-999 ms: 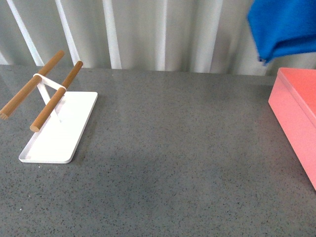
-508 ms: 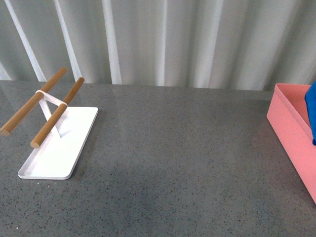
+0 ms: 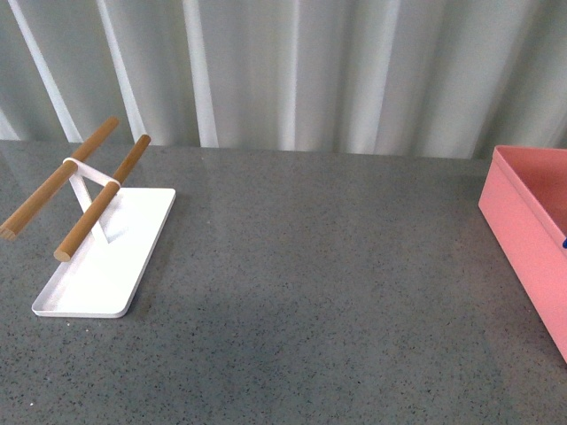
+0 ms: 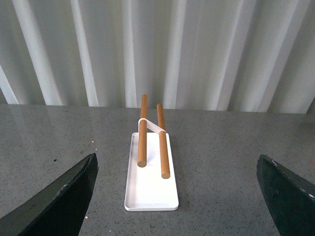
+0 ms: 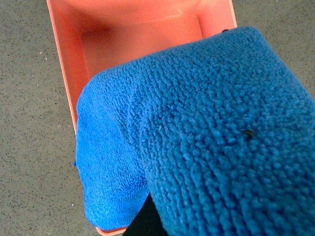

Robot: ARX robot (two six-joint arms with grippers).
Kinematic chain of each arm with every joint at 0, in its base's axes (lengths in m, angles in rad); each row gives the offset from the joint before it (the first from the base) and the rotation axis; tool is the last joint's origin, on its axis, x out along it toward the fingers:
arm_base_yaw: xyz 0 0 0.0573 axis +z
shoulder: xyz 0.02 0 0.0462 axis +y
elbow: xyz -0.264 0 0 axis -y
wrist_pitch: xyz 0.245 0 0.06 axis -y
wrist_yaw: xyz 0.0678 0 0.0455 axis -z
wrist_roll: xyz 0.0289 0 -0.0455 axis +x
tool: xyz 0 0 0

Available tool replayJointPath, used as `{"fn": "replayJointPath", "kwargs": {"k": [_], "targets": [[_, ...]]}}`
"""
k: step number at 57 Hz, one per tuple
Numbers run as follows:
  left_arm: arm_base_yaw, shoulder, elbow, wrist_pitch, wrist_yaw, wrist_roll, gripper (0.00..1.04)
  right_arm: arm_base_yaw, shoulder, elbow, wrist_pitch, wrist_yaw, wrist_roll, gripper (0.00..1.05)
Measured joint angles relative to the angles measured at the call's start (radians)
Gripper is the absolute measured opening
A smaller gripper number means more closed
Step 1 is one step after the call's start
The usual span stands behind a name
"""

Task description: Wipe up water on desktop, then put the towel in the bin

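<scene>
In the right wrist view the blue towel [image 5: 197, 132] fills most of the picture and hangs over the open salmon-pink bin [image 5: 142, 44]. My right gripper is shut on the towel; its fingers are hidden under the cloth. In the front view the bin [image 3: 527, 239] stands at the right edge of the dark grey desktop [image 3: 310, 292], with only a sliver of blue at the frame's right edge. My left gripper [image 4: 179, 196] is open and empty above the desktop [image 4: 221, 162]. No water shows on the desktop.
A flat white tray [image 3: 106, 248] with two wooden bars [image 3: 97, 195] stands at the left of the desktop; it also shows in the left wrist view [image 4: 150, 182]. White pleated curtains [image 3: 292, 71] run behind the table's far edge.
The towel has moved right and down, from above the bin's far corner to almost out of the front view. The camera view has shifted slightly.
</scene>
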Motion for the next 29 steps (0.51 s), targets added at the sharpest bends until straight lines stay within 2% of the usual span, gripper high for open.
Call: {"fn": "replayJointPath", "kwargs": {"k": [6,13,29], "targets": [[0.0,0.0,0.0,0.0,0.0,0.0,0.98,0.016,0.034,0.046,-0.045,0.062,-0.013,0.04],[0.0,0.0,0.0,0.0,0.0,0.0,0.98,0.039,0.089,0.122,-0.123,0.089,0.011,0.04],[0.0,0.0,0.0,0.0,0.0,0.0,0.98,0.066,0.174,0.232,-0.177,0.087,0.048,0.04]]}}
